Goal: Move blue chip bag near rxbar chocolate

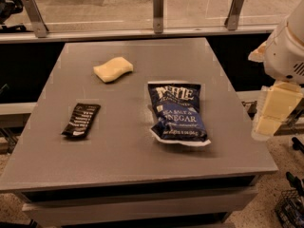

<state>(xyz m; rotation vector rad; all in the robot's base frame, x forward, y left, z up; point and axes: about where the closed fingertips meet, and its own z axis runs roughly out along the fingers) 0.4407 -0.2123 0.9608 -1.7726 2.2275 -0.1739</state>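
The arm (285, 46) stands at the right edge of the camera view, beyond the right side of the table (133, 160). Its visible segment is a rounded white housing with a smooth shell. The gripper (271, 112) hangs below this housing, pointing downward, off the table edge and well above the level of the tabletop. It is made of pale, cream-coloured blocky parts. Whether it is apart or together cannot be told; it holds nothing visible.

The tabletop is a flat, matte grey slab with squared edges.

The blue chip bag (178, 113) lies flat on the right half of the table, well apart from the gripper. It is a crinkly dark-blue pouch with white lettering and white sealed ends, the lower end slightly curled.

The rxbar chocolate (81, 120) lies flat on the left half, well apart from the bag. It is a small oblong in a dark wrapper with white text lines.

A pale yellow sponge (113, 69), soft-edged and wavy in outline, rests toward the rear, between the two.
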